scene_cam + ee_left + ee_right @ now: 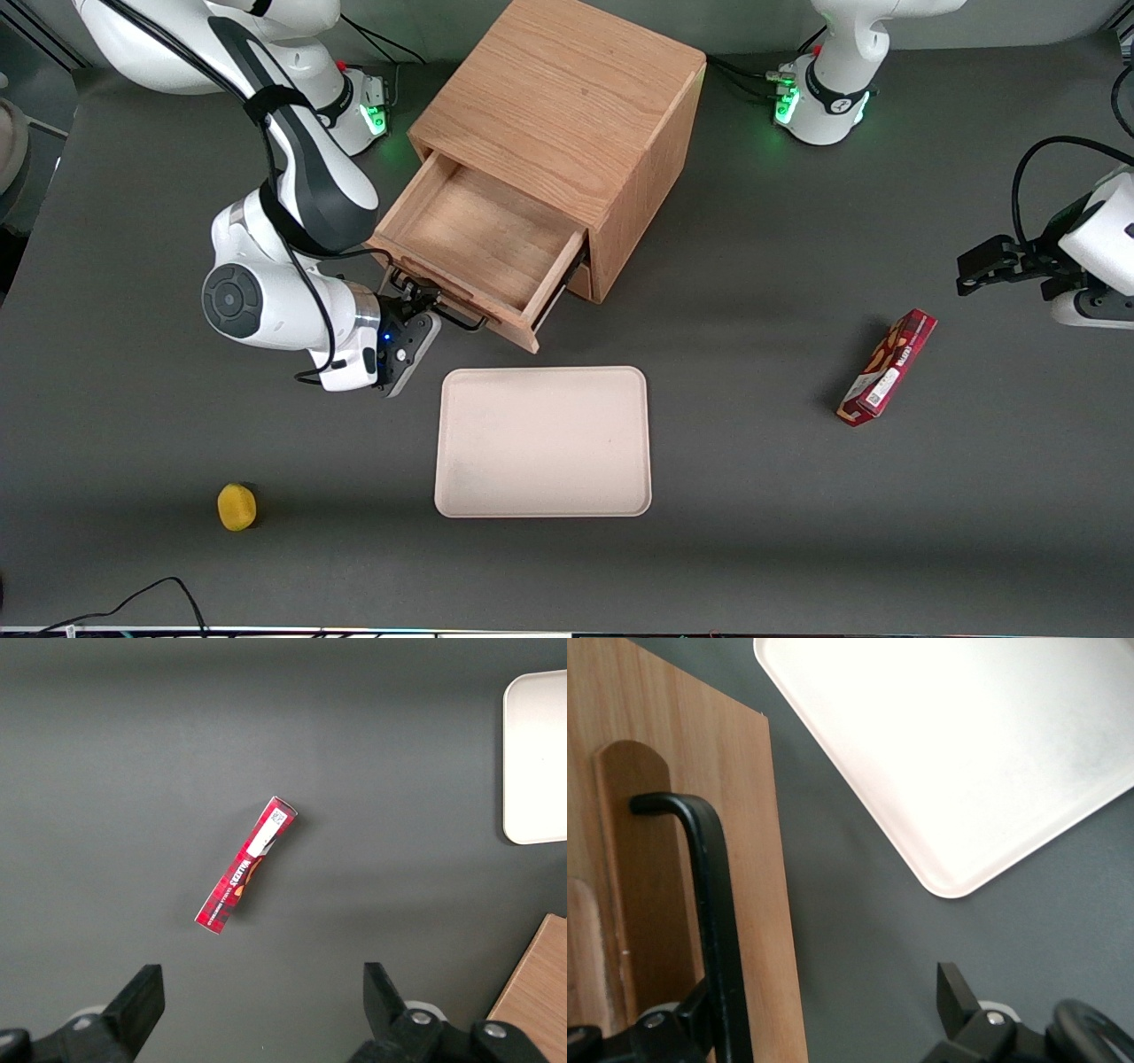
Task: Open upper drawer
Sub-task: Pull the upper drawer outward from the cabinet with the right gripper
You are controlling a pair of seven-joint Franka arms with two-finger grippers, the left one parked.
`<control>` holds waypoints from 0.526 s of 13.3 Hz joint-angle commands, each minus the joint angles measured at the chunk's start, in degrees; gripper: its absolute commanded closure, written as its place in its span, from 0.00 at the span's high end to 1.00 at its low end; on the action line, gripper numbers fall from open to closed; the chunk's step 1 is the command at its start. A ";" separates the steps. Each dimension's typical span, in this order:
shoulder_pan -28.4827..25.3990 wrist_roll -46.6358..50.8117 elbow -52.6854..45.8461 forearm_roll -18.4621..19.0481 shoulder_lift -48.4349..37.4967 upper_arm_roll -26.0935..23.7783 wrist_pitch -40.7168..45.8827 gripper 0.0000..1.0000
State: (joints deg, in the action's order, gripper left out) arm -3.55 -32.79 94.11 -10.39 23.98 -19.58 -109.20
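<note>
Upper drawer (483,244) is pulled well out of the cabinet (576,106), tray body exposed and empty, so the opening looks mostly done; whether it runs out further is unclear. Its black handle (713,904) sits right at the gripper (416,306), which is at the drawer front on the working arm's end of it. In the right wrist view the fingers (952,997) stand wide apart with the handle bar passing next to one of them, not clamped, so the gripper is spread and holds nothing. Judged remaining: little more than backing the arm away.

Just beside the gripper, nearer the front camera, lies the beige tray (542,443). Farther off, nearer the camera still, a small yellow object (236,507). Red snack box (888,368) lies well apart, toward the parked arm's end of the table (753,549).
</note>
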 commanded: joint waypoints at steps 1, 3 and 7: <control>-0.14 -1.92 -3.66 2.21 2.04 0.77 2.06 1.00; -0.14 -3.06 -4.19 2.31 2.48 1.55 2.15 1.00; -0.23 -3.51 -5.68 2.66 3.62 2.09 2.15 1.00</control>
State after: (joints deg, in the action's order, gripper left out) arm -3.54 -35.19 91.69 -9.35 25.67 -17.93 -108.56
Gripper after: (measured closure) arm 0.000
